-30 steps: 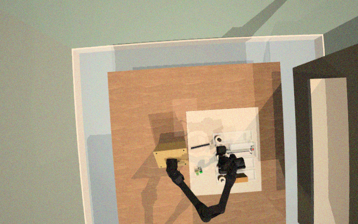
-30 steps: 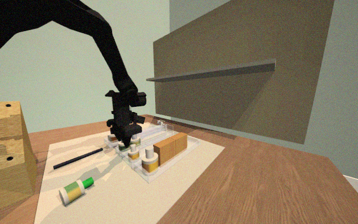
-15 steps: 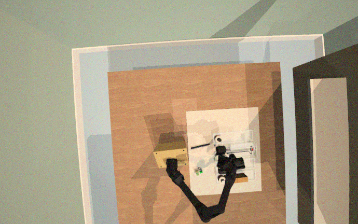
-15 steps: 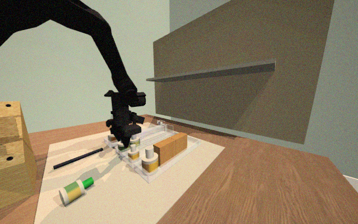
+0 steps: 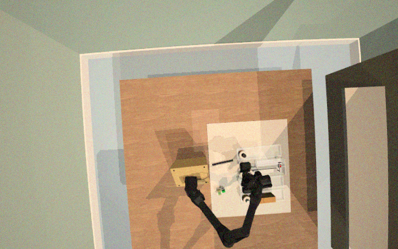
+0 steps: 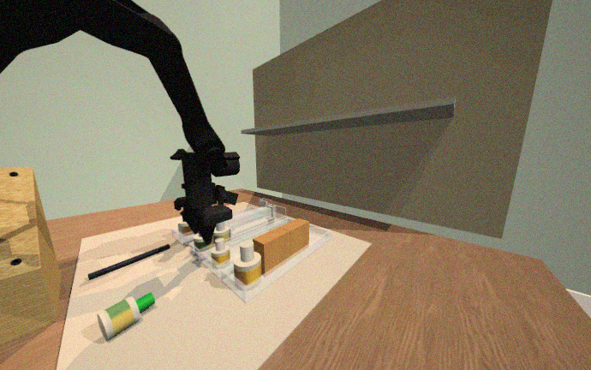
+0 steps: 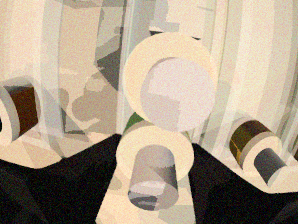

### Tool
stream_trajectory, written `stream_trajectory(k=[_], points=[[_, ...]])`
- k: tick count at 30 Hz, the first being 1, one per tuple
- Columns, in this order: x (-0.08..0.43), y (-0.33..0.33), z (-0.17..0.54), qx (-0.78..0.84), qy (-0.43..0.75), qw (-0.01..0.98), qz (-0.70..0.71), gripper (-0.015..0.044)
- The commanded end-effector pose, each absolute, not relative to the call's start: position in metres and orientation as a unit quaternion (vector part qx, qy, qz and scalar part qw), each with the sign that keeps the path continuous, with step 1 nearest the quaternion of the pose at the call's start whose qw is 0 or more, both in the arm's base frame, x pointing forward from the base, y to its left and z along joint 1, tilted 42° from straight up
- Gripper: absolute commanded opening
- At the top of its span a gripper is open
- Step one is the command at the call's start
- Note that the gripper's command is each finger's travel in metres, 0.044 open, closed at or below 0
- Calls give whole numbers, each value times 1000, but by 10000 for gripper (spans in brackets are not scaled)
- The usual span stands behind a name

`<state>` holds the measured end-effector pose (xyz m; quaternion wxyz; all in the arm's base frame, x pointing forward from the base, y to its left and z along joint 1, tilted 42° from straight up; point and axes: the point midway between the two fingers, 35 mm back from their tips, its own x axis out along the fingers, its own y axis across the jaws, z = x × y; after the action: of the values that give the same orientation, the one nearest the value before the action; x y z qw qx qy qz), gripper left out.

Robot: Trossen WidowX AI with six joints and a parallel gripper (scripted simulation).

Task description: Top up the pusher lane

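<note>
My gripper (image 6: 208, 240) (image 7: 155, 145) is shut on a green-labelled jar (image 6: 201, 242) (image 7: 153, 172) with a pale grey cap, at the front end of the sprung lane. The jar looks upright; its base and the low front stop are hard to make out. Right behind it, in the lane, stands the matching jar (image 6: 222, 234) (image 7: 177, 95), its rim close against or touching the held jar in the wrist view. The clear lane's spring end (image 5: 280, 166) (image 6: 271, 213) is at the back. The pusher plate is hidden or too faint to tell.
Neighbouring lanes hold a brown-labelled jar (image 6: 184, 228) (image 7: 25, 110), a small yellow-labelled jar (image 6: 220, 256), and a larger one (image 6: 247, 270) before orange blocks (image 6: 281, 243) (image 5: 267, 199). A green-capped jar (image 6: 120, 317) (image 5: 220, 190) lies on its side near a black rod (image 6: 128, 261) (image 5: 222, 162). A wooden block (image 6: 21, 287) (image 5: 190, 170) stands left.
</note>
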<state>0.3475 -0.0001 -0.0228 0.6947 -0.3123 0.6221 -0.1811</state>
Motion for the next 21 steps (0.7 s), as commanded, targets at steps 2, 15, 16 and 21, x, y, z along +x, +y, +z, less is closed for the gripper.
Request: stream_trajectory(k=[2, 15, 16, 21], points=[[347, 0, -23, -311, 621, 696, -184, 0], [347, 0, -23, -311, 621, 696, -184, 210], [347, 0, -23, -311, 621, 696, -184, 236], [347, 0, -22, -311, 621, 696, -184, 308]])
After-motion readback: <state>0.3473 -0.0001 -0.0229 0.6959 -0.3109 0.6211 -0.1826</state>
